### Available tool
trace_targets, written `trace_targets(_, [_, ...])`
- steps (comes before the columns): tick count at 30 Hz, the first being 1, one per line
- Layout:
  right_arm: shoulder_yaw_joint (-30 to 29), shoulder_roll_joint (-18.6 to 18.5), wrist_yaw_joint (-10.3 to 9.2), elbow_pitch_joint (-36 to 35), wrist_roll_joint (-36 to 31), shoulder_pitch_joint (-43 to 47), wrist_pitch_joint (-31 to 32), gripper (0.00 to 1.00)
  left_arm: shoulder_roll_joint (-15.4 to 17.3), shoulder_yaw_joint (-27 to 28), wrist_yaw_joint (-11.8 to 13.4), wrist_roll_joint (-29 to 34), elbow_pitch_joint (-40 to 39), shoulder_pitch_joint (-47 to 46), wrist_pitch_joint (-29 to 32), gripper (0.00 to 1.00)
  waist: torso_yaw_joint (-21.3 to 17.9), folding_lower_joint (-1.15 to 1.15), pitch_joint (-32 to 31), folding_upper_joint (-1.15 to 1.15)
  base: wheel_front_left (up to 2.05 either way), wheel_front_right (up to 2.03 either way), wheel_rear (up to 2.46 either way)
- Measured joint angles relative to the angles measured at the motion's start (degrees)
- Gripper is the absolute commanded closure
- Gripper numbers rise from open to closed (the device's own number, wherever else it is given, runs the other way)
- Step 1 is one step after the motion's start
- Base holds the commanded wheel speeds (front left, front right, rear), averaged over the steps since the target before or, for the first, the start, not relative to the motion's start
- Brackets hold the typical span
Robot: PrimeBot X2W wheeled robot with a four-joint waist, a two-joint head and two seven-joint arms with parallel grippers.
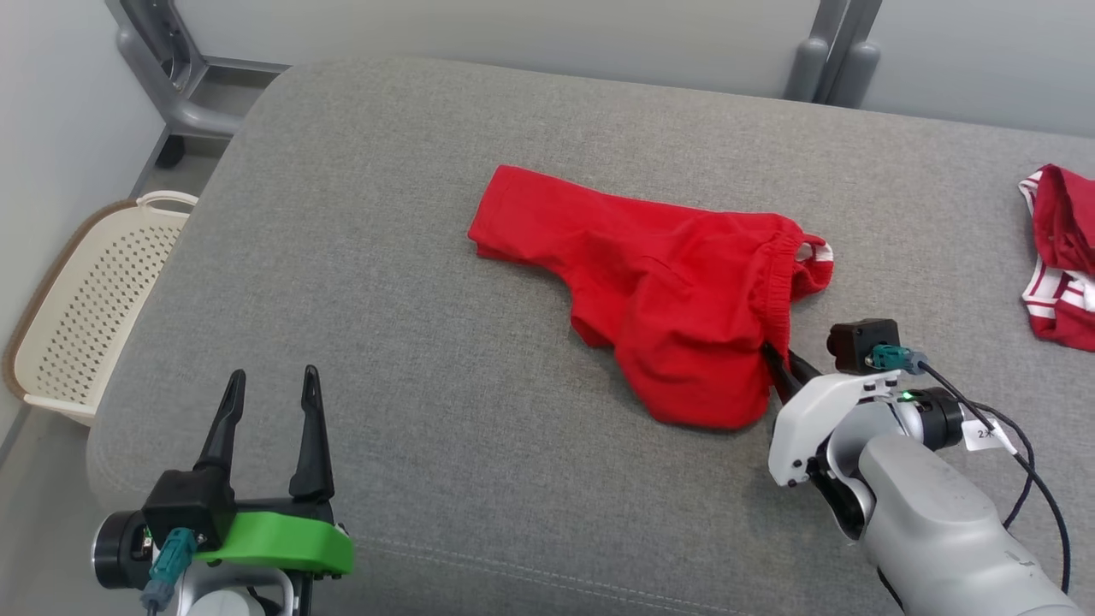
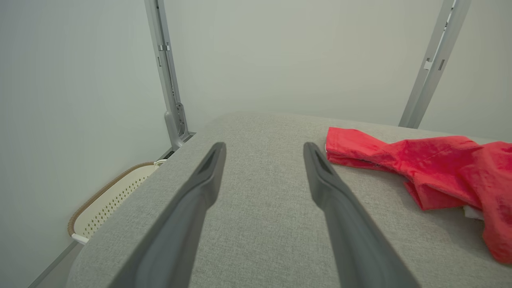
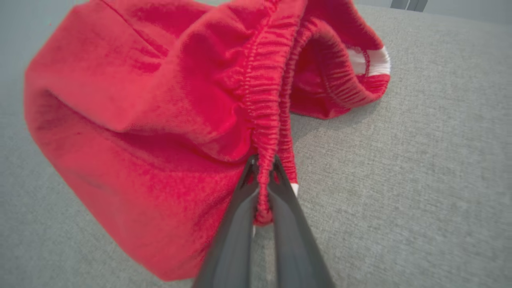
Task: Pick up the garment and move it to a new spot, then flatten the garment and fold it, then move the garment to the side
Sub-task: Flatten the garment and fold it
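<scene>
- The red garment (image 1: 659, 291), a pair of shorts, is lying rumpled on the grey padded surface (image 1: 385, 257), a little right of its middle.
- Its long axis is running on a slant in the head view, from the far left down to the near right.
- The leg end (image 1: 505, 214) is pointing away to the robot's left, while the gathered waistband (image 3: 266, 116) is facing the robot's right.
- The right gripper (image 1: 783, 364) is reaching in from the near right, and its two dark fingers are pinching the elastic waistband between them, with the cloth bunching at the tips.
- The left gripper (image 1: 274, 373) is hovering over the near left of the surface, well apart from the shorts, with its fingers spread wide and nothing between them.
- A second red-and-white garment (image 1: 1061, 257) is lying at the far right edge.
- A cream perforated basket (image 1: 85, 299) is sitting on the floor beside the surface's left end.
</scene>
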Motion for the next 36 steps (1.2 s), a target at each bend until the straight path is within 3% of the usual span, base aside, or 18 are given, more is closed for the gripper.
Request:
trace_targets(13, [5.7, -0.7, 0.01, -12.3, 7.6, -3.8, -2.5, 1.0, 0.0, -0.7, 0.2, -0.2, 0.8, 1.0, 0.0, 0.0, -2.9, 0.0, -3.1, 0.0, 0.0, 0.0, 0.0])
trace_targets(26, [-0.3, -5.6, 0.0, -24.3, 12.5, -4.7, -2.8, 1.0, 0.0, -0.4, 0.3, -0.2, 0.9, 2.1, 0.0, 0.0, -4.5, 0.0, -4.4, 0.0, 0.0, 0.0, 0.0])
trace_targets(36, [-2.7, -4.5, -0.01, -34.4, 14.1, -1.7, 1.2, 1.0, -0.1, -0.8, 0.3, -0.2, 0.9, 2.2, 0.0, 0.0, -5.2, 0.0, -4.6, 0.0, 0.0, 0.0, 0.0])
